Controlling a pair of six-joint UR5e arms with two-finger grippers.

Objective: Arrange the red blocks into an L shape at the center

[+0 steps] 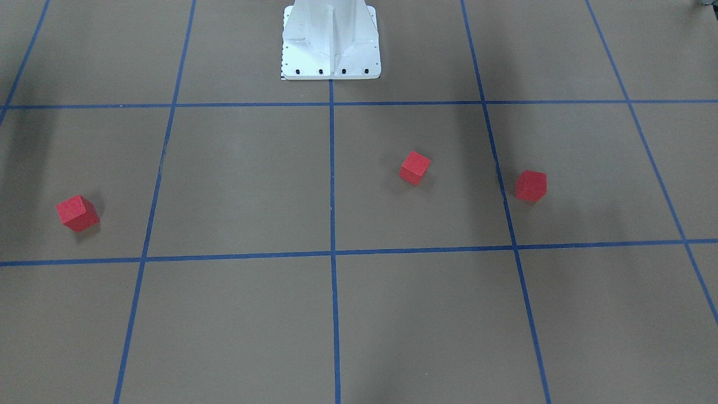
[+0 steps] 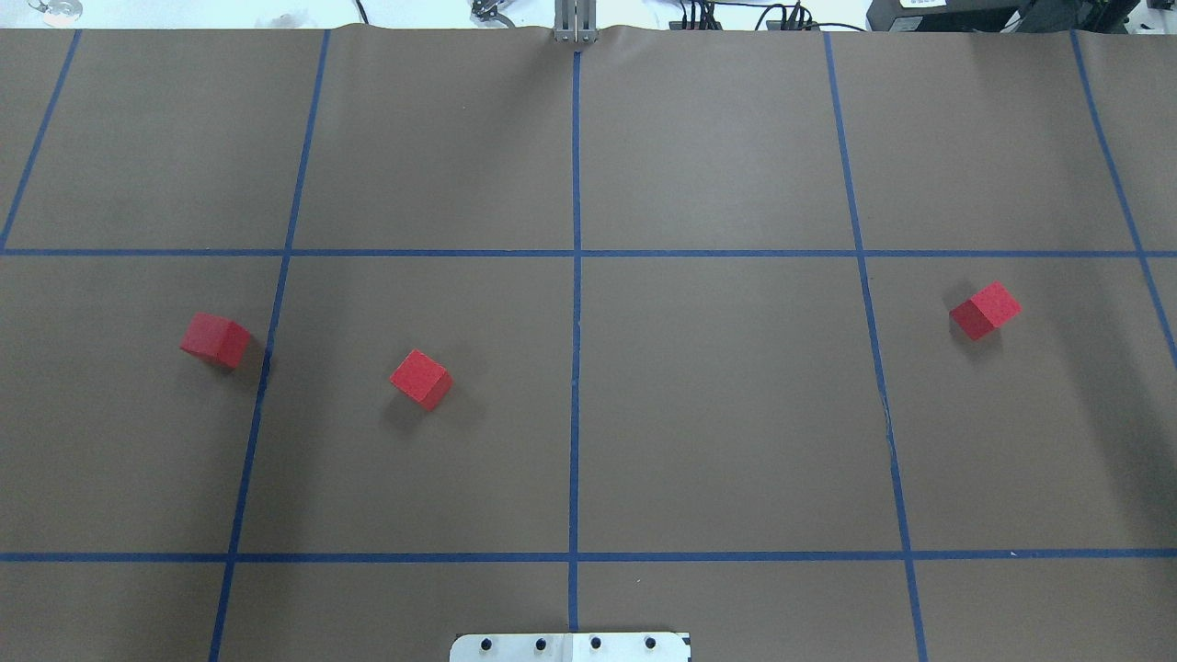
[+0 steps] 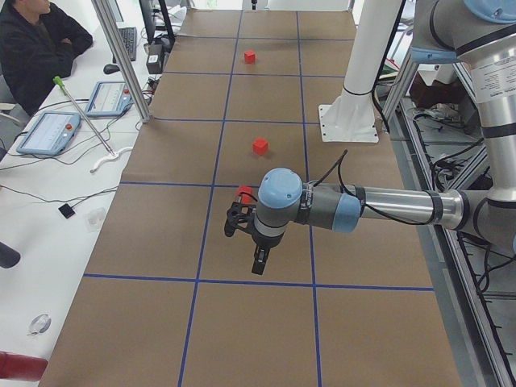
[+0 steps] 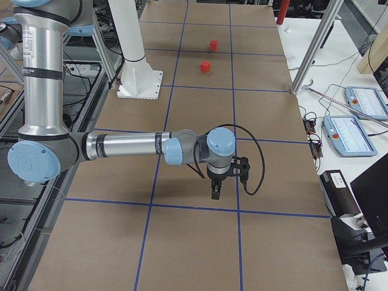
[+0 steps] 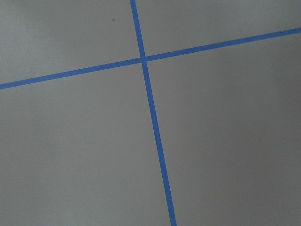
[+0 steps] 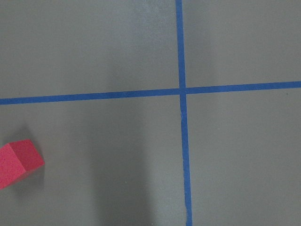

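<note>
Three red blocks lie apart on the brown paper. In the overhead view one block (image 2: 215,339) sits far left, another (image 2: 421,379) left of the middle line, the third (image 2: 985,310) far right. The center (image 2: 575,405) astride the middle tape line holds no block. The left gripper (image 3: 256,262) hangs above the paper on the near arm in the exterior left view, just in front of a block (image 3: 243,194). In the exterior right view the right gripper (image 4: 215,193) hangs likewise. I cannot tell whether either is open or shut. One block (image 6: 16,162) shows in the right wrist view.
The white robot base (image 1: 331,50) stands at the table's robot side on the middle line. Blue tape lines (image 2: 576,276) grid the paper. A seated person (image 3: 32,40), tablets (image 3: 48,133) and metal posts (image 3: 121,56) line the operators' side.
</note>
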